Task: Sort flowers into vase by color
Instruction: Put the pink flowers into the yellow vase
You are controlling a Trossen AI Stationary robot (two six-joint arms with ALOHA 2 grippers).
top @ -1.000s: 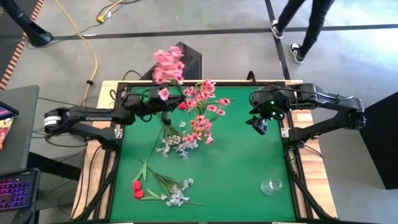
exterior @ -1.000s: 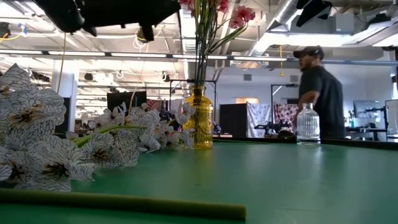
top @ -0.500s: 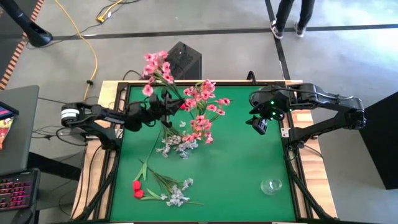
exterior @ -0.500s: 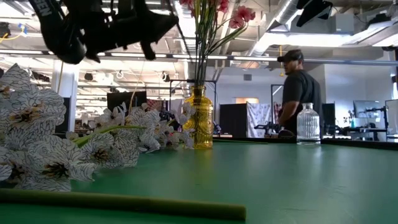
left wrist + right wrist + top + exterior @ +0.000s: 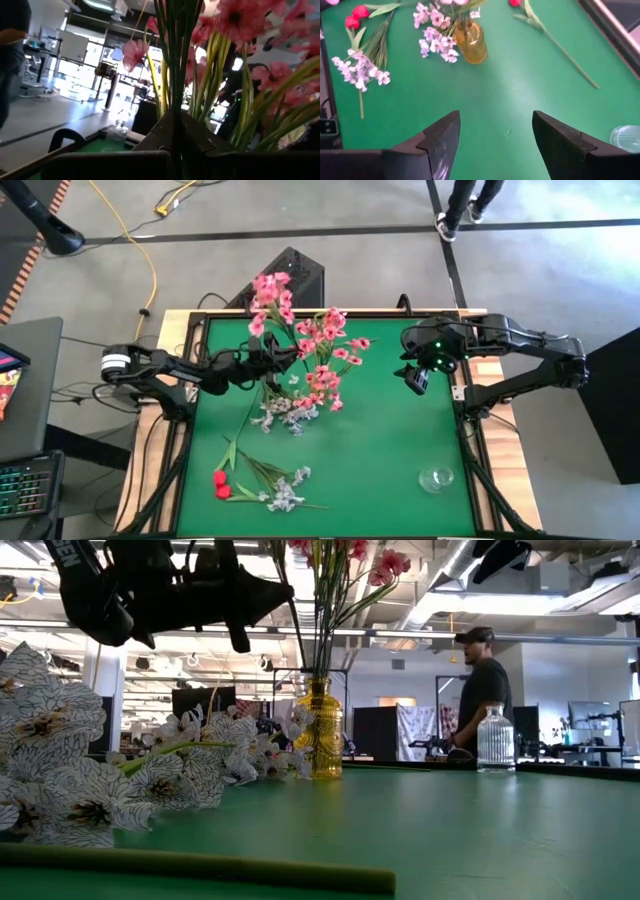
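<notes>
My left gripper (image 5: 262, 365) hovers over the far left of the green table, just left of the amber vase (image 5: 320, 730), and is shut on a pink spray (image 5: 272, 298). The vase holds several pink sprays (image 5: 325, 355). White-grey sprays (image 5: 285, 412) lie flat on the cloth beside its base. More white-grey blossoms (image 5: 285, 492) and red buds (image 5: 220, 483) lie near the near left corner. My right gripper (image 5: 415, 378) waits open above the table's far right. My left gripper pinches the green stems (image 5: 176, 120) of the pink spray between its two fingers, below the blossoms (image 5: 240, 17). The spray is lifted clear of the table and stands roughly upright, blossoms above the fingers. The fingers themselves hide the exact place of contact.
A clear glass vase (image 5: 437, 478) stands near the near right corner. A long green stem with a red bud (image 5: 555, 42) lies left of the amber vase (image 5: 470, 44). Bare green cloth spans the middle and right (image 5: 390, 440). A person (image 5: 485, 690) walks in the room beyond.
My left gripper has come down and moved toward the near edge and slightly right, closer to the amber vase, carrying the pink spray with it. The blossoms swung left, then back right. The person behind the table has walked on.
</notes>
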